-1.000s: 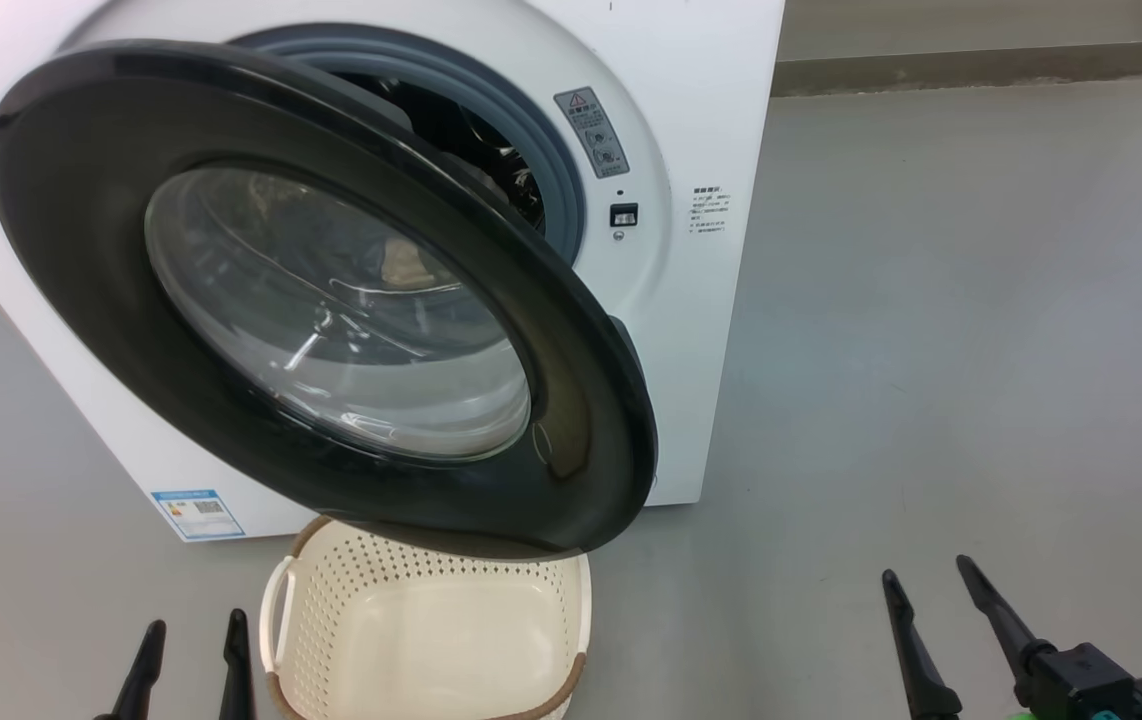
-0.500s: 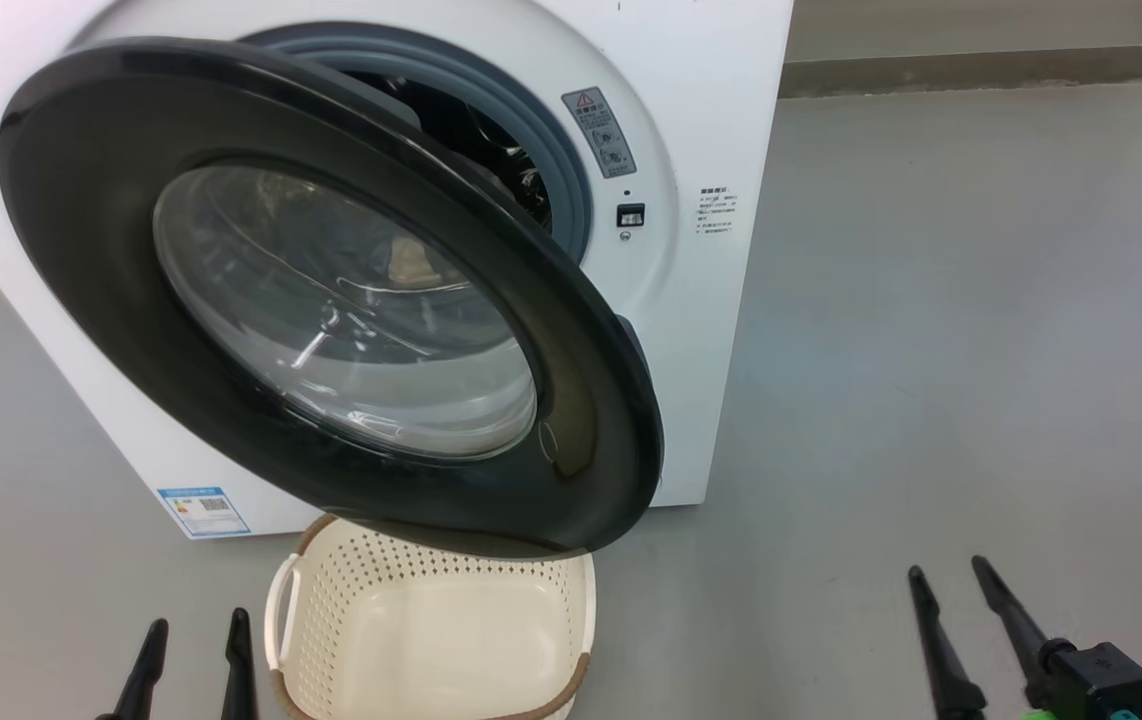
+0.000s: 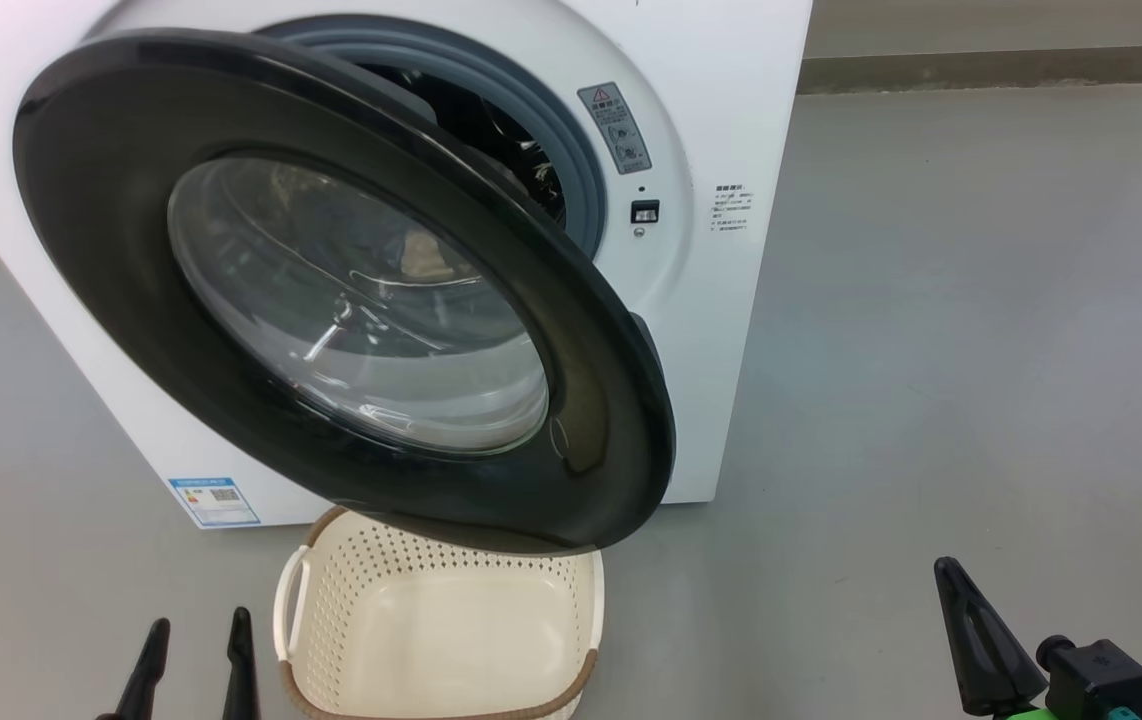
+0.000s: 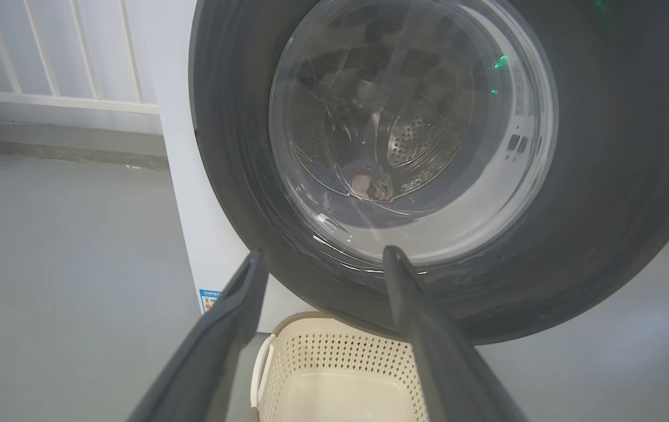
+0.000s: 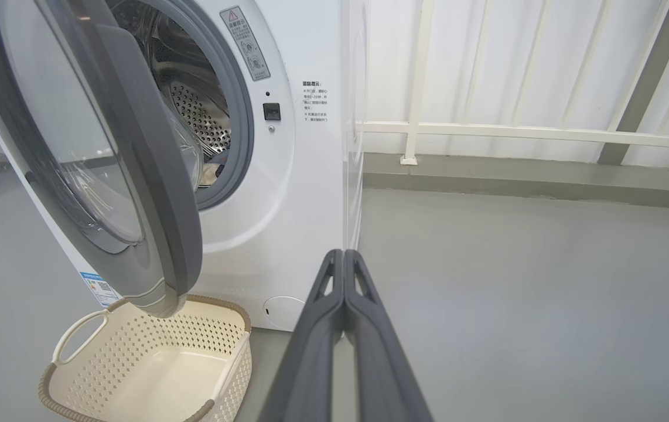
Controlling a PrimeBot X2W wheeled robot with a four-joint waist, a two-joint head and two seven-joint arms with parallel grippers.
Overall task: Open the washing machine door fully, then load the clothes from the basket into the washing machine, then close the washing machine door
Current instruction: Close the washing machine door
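Note:
The white washing machine (image 3: 721,120) stands ahead with its black-rimmed door (image 3: 571,330) swung partly open, hanging over the basket (image 3: 571,590). That cream perforated basket (image 5: 77,381) sits on the floor with nothing in it. A bit of clothes (image 5: 212,171) shows low in the steel drum, and also through the door glass (image 4: 369,184). My left gripper (image 3: 198,620) is open at the lower left, short of the basket. From its wrist, its fingers (image 4: 252,275) point at the door's lower rim. My right gripper (image 3: 946,567) is shut on nothing, over bare floor to the right of the machine; its fingers (image 5: 343,264) are pressed together.
Grey floor (image 3: 981,350) stretches to the right of the machine. A low kerb (image 5: 516,181) and white railing (image 5: 516,132) run behind it. A blue label sticker (image 3: 215,500) marks the machine's lower left corner.
My right gripper has closed from open to fully shut. The head camera shifted a little, sliding the scene rightward. The left gripper, door and basket stay as they were.

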